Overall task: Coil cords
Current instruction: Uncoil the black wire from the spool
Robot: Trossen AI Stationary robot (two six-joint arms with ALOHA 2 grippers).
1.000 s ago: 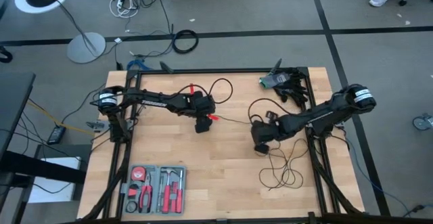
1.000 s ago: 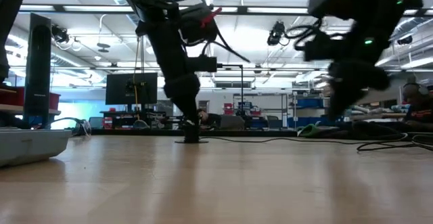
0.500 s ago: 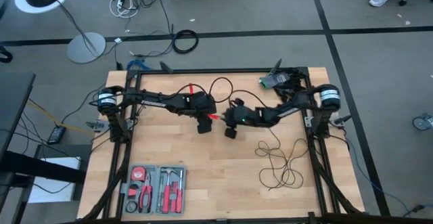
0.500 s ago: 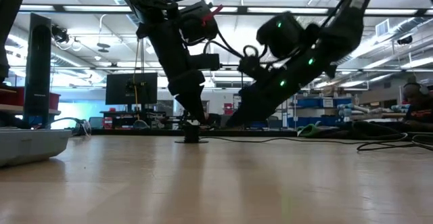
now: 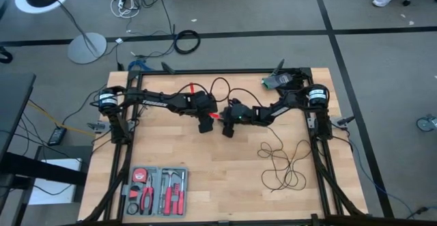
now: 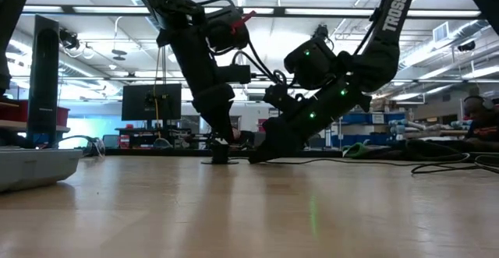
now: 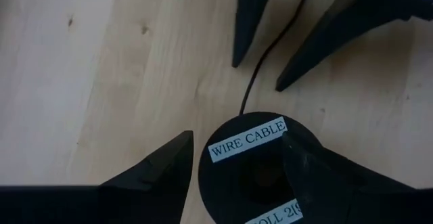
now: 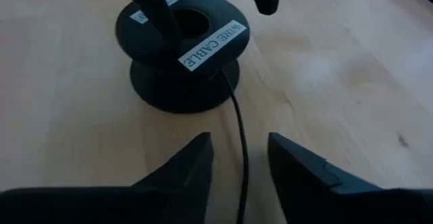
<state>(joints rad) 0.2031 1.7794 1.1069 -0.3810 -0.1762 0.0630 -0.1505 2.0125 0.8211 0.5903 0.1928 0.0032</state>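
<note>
Right wrist view: right gripper (image 8: 238, 160), jaws apart, straddles the wire (image 8: 238, 126); left gripper (image 7: 237, 166) hovers open over the spool (image 7: 260, 163). Closing off-centre could miss the wire.

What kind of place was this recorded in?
Probably a robotics lab or workshop: a wooden table on a black frame, cables on the grey floor, and shelving and a monitor under ceiling strip lights.

A light wooden table (image 5: 171, 154) carries a black spool (image 8: 179, 48) at its middle, thin black cords (image 5: 283, 164) looping loosely at the right, and a red-handled tool set (image 5: 157, 190) at the near left.
</note>
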